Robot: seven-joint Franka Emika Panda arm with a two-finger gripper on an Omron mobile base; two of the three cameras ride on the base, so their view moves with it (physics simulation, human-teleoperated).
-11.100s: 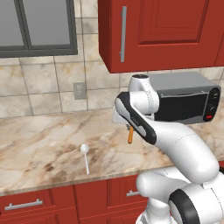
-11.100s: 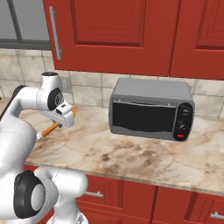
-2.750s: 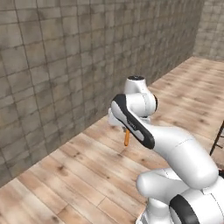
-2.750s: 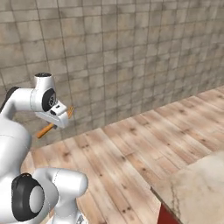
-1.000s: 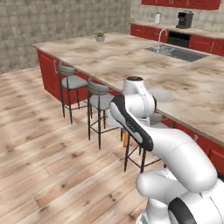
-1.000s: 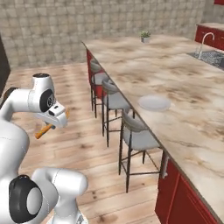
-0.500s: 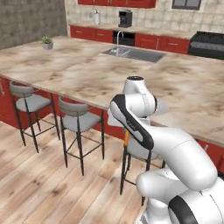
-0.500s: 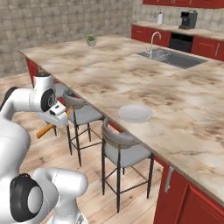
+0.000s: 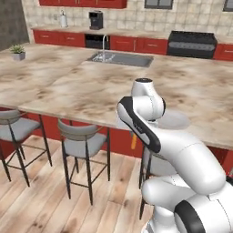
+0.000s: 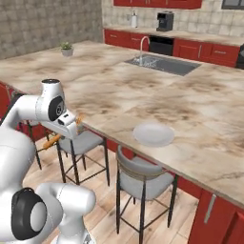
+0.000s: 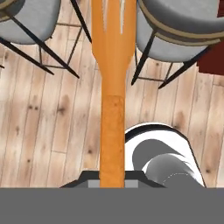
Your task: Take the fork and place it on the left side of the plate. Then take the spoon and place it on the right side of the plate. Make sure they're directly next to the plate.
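Note:
My gripper (image 10: 66, 129) is shut on the orange fork (image 10: 51, 140), held out in the air beside the island counter's near edge, above the stools. In the hand view the fork (image 11: 113, 87) runs straight up from between the gripper (image 11: 112, 179) tips, tines away from the hand, over wooden floor. A short orange piece of the fork (image 9: 133, 141) shows under the arm in the left base view. The round grey-white plate (image 10: 153, 134) lies flat near the counter's front edge, to the right of the gripper; my arm partly covers the plate (image 9: 176, 120) in the left base view. The spoon is out of view.
A long marble island counter (image 10: 119, 102) carries a sink (image 10: 164, 64) and a small potted plant (image 10: 67, 48). Grey stools (image 10: 82, 141) (image 10: 143, 178) stand along its front, right under the hand (image 11: 183, 26). Red cabinets, a coffee machine (image 10: 165, 21) and a stove (image 9: 195, 44) line the back wall.
The whole picture has swung as the base moved: the island with the plate now lies closer and more square ahead. The fork stays in the shut gripper, the arm's pose unchanged.

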